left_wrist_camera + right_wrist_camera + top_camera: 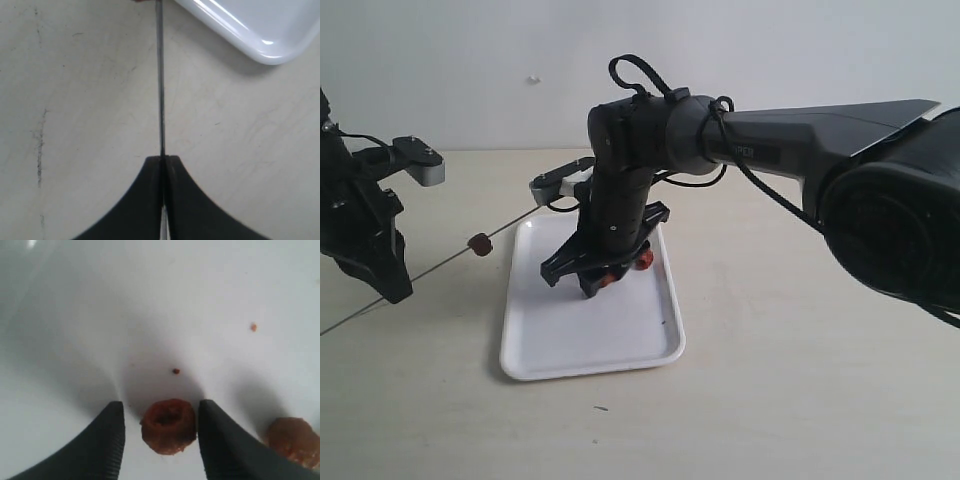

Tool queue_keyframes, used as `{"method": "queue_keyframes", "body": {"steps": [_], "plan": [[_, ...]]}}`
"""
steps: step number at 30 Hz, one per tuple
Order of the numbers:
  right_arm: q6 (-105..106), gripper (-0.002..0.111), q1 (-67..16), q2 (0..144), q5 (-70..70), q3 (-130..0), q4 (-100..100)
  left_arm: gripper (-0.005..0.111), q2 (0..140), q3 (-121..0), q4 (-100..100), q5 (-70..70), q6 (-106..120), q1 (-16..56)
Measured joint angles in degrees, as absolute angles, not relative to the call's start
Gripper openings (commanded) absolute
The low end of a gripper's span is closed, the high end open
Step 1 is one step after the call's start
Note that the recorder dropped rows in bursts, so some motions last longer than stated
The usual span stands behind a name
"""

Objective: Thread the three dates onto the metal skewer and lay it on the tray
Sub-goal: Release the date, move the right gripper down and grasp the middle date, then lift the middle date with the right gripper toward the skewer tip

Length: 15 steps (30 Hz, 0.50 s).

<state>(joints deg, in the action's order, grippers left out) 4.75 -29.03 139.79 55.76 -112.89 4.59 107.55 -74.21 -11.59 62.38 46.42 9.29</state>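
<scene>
Near left, the left gripper (162,160) is clamped on the metal skewer (161,90), a thin, stiff rod carrying one date (479,243). Farther in, on the tray (580,345), the right gripper (160,405) has its jaws apart around a second date (167,426), with a third date (292,440) beside it. The second date is wrinkled, reddish-brown and hollow-topped; it looks soft and light, so pinch its sides gently.

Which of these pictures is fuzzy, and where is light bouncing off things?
Right wrist view: soft all over, the centre date blurred, grey shadows spreading on the tray. Left wrist view: sharper, bright glare streaks on the tray's rim, skewer crisp. Exterior view: evenly lit, the near arm looming dark.
</scene>
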Motion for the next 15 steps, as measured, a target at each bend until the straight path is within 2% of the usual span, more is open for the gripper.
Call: {"method": "queue_keyframes", "body": {"steps": [7,15], "plan": [[4.53,0.018,-29.03,139.79,55.76,-112.89,4.59,0.000,107.55,-74.21,-11.59,62.38,46.42,9.29],[4.39,0.017,-29.03,139.32,55.97,-112.89,3.84,0.000,107.55,-74.21,-11.73,62.38,46.42,9.29]]}}
